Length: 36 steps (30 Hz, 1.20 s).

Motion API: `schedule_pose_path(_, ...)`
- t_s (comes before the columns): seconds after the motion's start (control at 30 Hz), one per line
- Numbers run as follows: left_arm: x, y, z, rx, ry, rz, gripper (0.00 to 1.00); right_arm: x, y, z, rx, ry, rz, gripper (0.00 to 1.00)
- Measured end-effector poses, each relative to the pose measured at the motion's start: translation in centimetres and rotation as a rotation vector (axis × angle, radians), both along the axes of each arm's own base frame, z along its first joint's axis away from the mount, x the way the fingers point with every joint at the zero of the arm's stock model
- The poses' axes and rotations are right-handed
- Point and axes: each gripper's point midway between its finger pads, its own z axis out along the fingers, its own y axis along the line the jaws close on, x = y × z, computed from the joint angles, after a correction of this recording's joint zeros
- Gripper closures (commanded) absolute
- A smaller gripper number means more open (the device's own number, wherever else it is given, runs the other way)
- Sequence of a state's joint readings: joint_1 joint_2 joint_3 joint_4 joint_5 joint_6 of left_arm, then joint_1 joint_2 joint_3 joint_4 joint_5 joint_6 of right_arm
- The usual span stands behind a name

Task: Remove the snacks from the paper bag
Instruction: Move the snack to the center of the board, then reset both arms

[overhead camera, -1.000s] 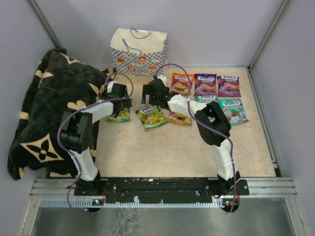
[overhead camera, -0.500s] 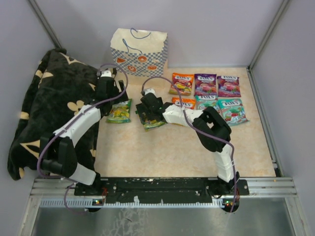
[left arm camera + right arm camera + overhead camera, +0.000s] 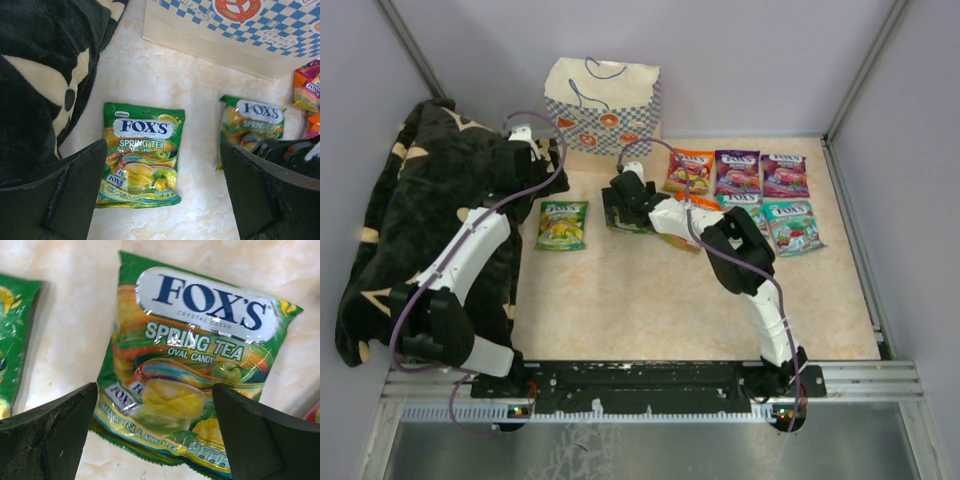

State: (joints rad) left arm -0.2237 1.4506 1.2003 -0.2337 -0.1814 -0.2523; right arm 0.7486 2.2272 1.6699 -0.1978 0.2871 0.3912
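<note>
While the paper bag stands upper centre in the top view, snacks lie spread on the desk; I judge emptying nearly done, next checking the bag's mouth. Left wrist: my left end effector gapes wide, empty, above a green packet, blanket crowding left. Right wrist: right end effector equally wide, holding nothing, over a second green packet, bare desk around.

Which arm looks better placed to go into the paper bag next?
Left, probably: the left gripper, open, is beside the paper bag at its left corner, with the bag showing in its wrist view. The right gripper, also open, is close over a green packet.
</note>
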Motion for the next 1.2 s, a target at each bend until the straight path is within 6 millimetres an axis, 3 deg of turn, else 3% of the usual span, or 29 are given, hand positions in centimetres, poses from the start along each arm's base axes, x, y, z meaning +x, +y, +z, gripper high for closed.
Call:
schedule_pose_path(0.13, -0.4, -0.1, -0.2, 0.005, 0.016, -0.016, 0.01, 0.8, -0.5, 0.2, 0.024, 0.0, -0.018, 0.01)
schedule_pose_path(0.27, -1.2, -0.3, 1.2, -0.002, -0.002, -0.041, 0.01, 0.4, 1.1, 1.1, 0.106, 0.021, 0.051, 0.01)
schedule_pose_path(0.33, -1.6, -0.4, 2.8, -0.009, -0.034, -0.055, 0.01, -0.3, 2.3, 2.6, 0.184, 0.035, 0.112, 0.01)
schedule_pose_path(0.43, -2.3, -0.5, 5.2, -0.021, -0.092, -0.076, 0.0, -2.4, 3.0, 6.9, 0.319, 0.028, 0.217, 0.01)
schedule_pose_path(0.5, -2.7, -0.7, 6.4, -0.025, -0.133, -0.097, 0.0, -4.1, 2.0, 10.9, 0.399, -0.012, 0.264, 0.01)
schedule_pose_path(0.6, -3.9, -1.1, 6.7, -0.038, -0.199, -0.141, 0.0, -6.7, -1.8, 17.0, 0.475, -0.145, 0.281, 0.01)
schedule_pose_path(0.67, -4.8, -1.6, 6.0, -0.044, -0.217, -0.18, 0.0, -8.7, -4.5, 19.8, 0.502, -0.235, 0.274, 0.01)
schedule_pose_path(0.73, -5.8, -2.0, 4.9, -0.055, -0.227, -0.218, 0.0, -10.9, -7.2, 21.4, 0.521, -0.317, 0.249, 0.01)
schedule_pose_path(0.83, -7.0, -2.3, 4.0, -0.057, -0.244, -0.253, 0.0, -13.0, -9.7, 20.7, 0.507, -0.348, 0.224, 0.01)
schedule_pose_path(1.0, -7.3, -2.5, 6.6, -0.061, -0.335, -0.272, 0.0, -13.9, -11.2, 16.7, 0.417, -0.291, 0.206, 0.01)
schedule_pose_path(1.2, -7.4, -2.6, 8.0, -0.068, -0.387, -0.28, 0.0, -13.9, -11.7, 16.0, 0.359, -0.299, 0.218, 0.01)
